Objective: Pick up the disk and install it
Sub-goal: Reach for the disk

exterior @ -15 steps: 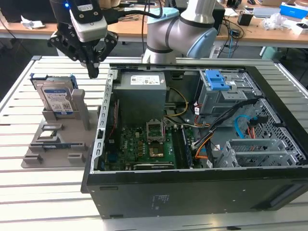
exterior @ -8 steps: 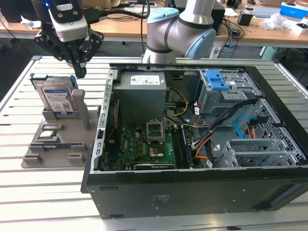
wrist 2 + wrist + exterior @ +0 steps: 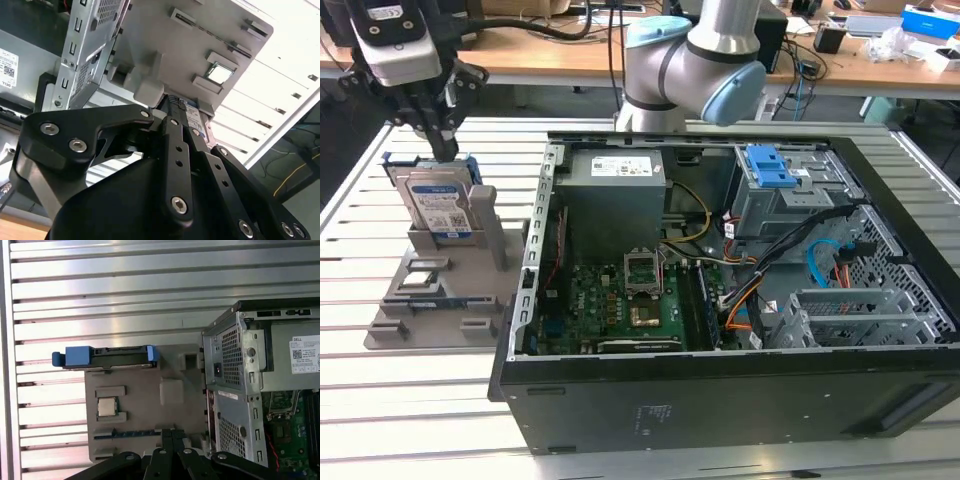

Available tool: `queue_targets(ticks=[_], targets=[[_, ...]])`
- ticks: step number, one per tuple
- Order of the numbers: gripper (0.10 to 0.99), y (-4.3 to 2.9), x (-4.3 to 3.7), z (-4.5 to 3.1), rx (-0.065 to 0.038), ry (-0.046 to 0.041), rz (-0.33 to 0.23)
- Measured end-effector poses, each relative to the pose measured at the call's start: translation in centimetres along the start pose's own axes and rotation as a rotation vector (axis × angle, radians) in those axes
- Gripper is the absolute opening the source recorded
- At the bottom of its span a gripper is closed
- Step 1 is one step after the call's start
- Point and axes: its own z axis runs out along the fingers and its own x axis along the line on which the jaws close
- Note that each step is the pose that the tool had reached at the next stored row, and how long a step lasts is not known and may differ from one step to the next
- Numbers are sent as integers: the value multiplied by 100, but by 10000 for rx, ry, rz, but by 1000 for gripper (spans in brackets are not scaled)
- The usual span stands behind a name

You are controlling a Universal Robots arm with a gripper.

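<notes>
A slatted metal table (image 3: 420, 400) carries an open computer case (image 3: 720, 410). At nine o'clock from it in the exterior view sits a grey slotted stand (image 3: 440, 300). The disk (image 3: 440, 205) stands upright on edge in that stand, label facing the camera. The tool (image 3: 445, 150) hangs at the disk's twelve o'clock, right at its top edge. I cannot tell how far open it is, or whether it has hold.

I judge the disk stiff, fairly heavy and sensitive to shock. The blue caddy rim looks the safest place to grip.

Its label is white and blue with barcodes. The power supply (image 3: 615, 190) bears a white sticker. No print is legible.
</notes>
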Motion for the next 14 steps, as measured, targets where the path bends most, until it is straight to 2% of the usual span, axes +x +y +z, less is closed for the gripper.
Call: queue_targets(ticks=[3,9,12,14], targets=[[106,-12,162,-4,0,-1,0],[106,-27,362,-10,0,0,1],[106,-37,503,-14,0,0,1],[106,-41,551,-15,0,0,2]])
